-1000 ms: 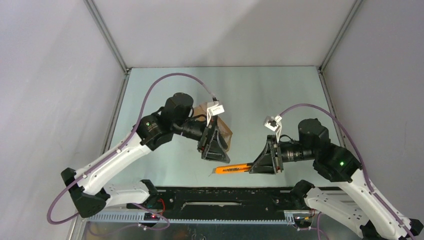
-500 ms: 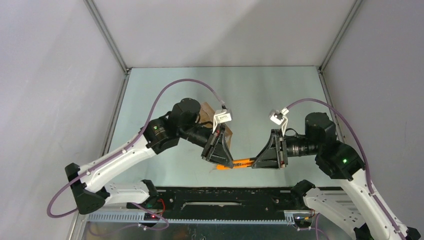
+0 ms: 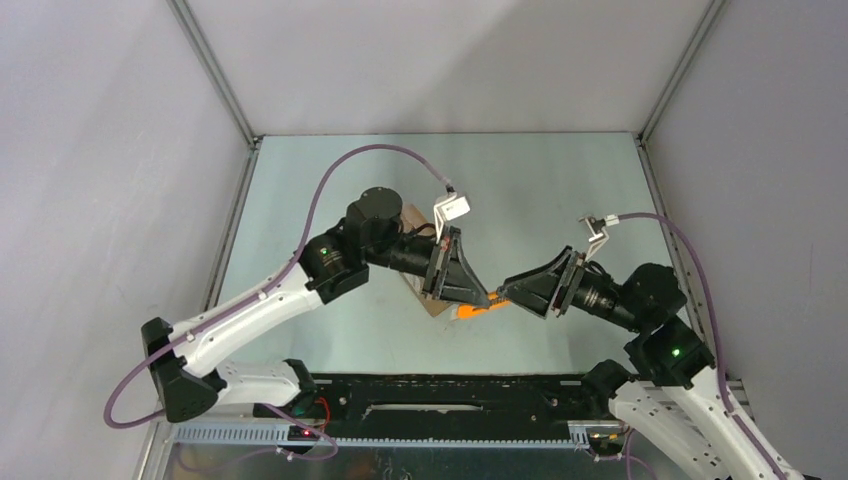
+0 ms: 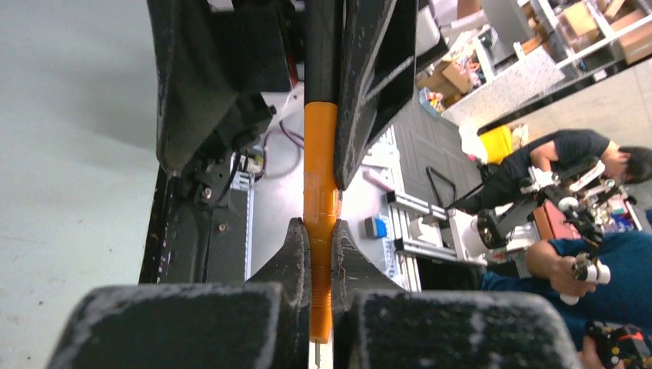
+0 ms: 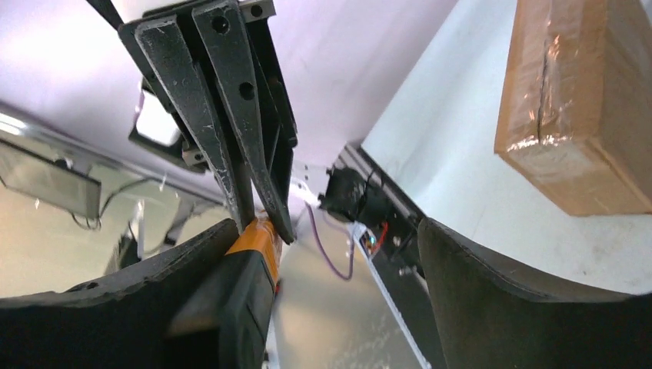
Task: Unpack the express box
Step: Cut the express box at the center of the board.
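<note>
The orange-and-black utility knife [image 3: 478, 306] hangs in the air between my two grippers. My left gripper [image 4: 321, 231] is shut on its orange end [image 5: 258, 235], with a short blade tip showing below the fingers. My right gripper [image 5: 327, 231] is open; the knife's black end rests against one of its fingers [image 5: 154, 284] and the other finger stands well apart. The express box [image 5: 584, 100], brown cardboard with a clear tape seam, lies on the table. In the top view the express box [image 3: 432, 300] lies mostly hidden under my left gripper [image 3: 487, 297].
Grey walls close in the pale green table [image 3: 540, 190] on three sides. A black rail [image 3: 450, 385] with the arm bases runs along the near edge. Purple cables loop above both arms.
My left gripper closed on the knife's orange end and my right gripper opened off it. Both grippers moved up, and the right one also moved away from the near edge.
</note>
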Robot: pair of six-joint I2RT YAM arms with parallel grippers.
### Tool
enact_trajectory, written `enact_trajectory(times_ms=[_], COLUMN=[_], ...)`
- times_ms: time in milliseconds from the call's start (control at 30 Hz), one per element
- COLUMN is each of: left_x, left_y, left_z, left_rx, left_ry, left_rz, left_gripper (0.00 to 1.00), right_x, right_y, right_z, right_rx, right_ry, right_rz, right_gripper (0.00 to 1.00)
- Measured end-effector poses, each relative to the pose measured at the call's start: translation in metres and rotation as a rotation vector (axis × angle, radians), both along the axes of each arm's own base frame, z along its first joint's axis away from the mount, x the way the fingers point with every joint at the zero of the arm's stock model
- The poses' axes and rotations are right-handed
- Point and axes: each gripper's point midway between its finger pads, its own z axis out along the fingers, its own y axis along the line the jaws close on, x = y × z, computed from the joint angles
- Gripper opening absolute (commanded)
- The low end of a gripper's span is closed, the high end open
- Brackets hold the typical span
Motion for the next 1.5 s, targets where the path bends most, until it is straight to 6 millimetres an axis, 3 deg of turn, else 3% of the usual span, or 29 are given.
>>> enact_trajectory(times_ms=[133, 333, 533, 767, 967, 1200, 1500], left_x=[0.012, 0.024, 0.023, 0.021, 0.017, 0.012, 0.009], left_y=[-0.01, -0.022, -0.019, -0.018, -0.011, -0.004, 0.002], left_z=[-0.002, -0.029, -0.024, -0.022, -0.027, -0.023, -0.029], left_rx=[-0.004, 0.073, 0.09, 0.087, 0.129, 0.144, 0.18], left_ry=[0.021, 0.059, 0.042, 0.013, -0.008, -0.032, -0.036], left_rz=[0.037, 0.052, 0.044, 0.027, 0.011, -0.018, -0.029], left_gripper=[0.0, 0.0, 0.0, 0.0, 0.0, 0.0, 0.0], right_x=[0.012, 0.018, 0.026, 0.025, 0.027, 0.015, -0.005], right_y=[0.001, 0.003, 0.007, 0.0, -0.005, -0.003, 0.005], right_z=[0.004, 0.03, 0.033, 0.033, 0.026, 0.032, 0.026], right_rx=[0.082, 0.194, 0.206, 0.209, 0.153, 0.132, 0.112], right_ry=[0.0, -0.064, -0.071, -0.091, -0.086, -0.09, -0.064], right_rz=[-0.099, -0.155, -0.183, -0.206, -0.199, -0.106, 0.043], right_gripper=[0.85, 0.75, 0.59, 0.51, 0.53, 0.52, 0.73])
